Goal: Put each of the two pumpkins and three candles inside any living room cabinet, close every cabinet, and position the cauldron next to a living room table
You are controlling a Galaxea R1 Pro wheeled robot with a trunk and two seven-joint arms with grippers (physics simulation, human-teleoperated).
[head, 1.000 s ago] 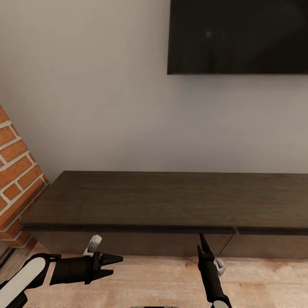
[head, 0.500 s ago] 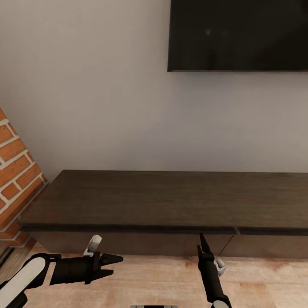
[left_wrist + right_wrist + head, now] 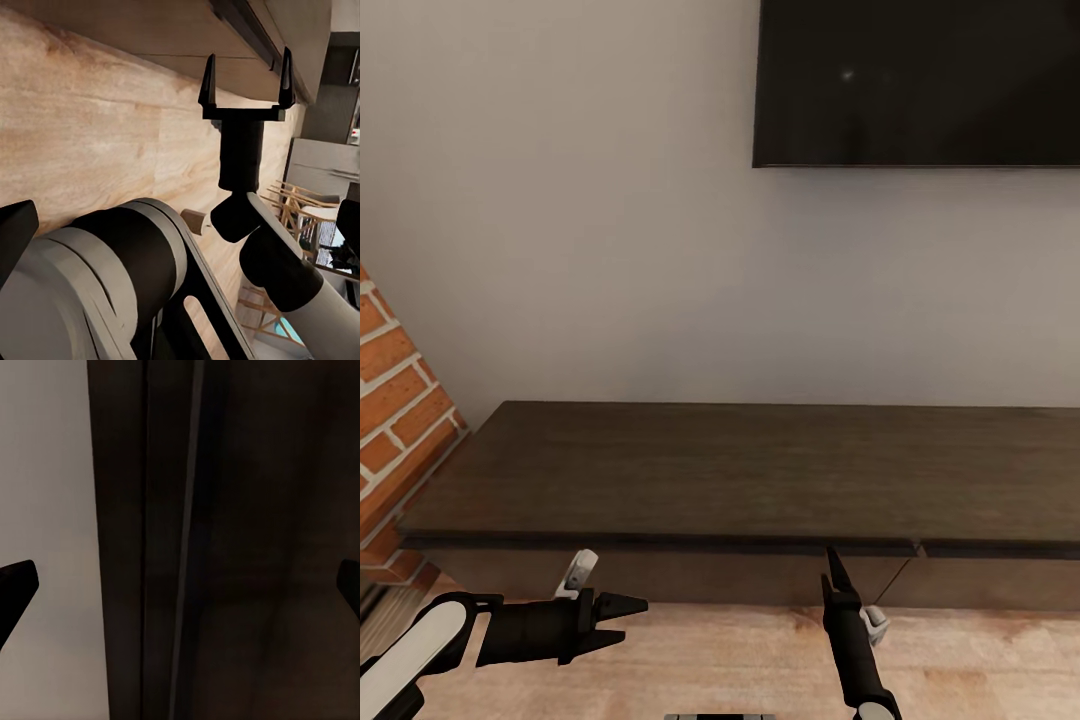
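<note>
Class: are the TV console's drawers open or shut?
Shut: the TV console shows flush dark drawer fronts under its top, no pale interior visible.

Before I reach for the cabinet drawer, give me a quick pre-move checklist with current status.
1. Cabinet in front of the robot: ok.
2. Drawer fronts flush and closed: ok, none pulled out.
3. Right gripper open, fingertips up near the cabinet's front edge: ok, open and empty.
4. Left gripper empty: ok, open, pointing sideways over the floor.
5. Cabinet top free of objects: ok.
6. Pumpkins and candles located: cannot tell.
</note>
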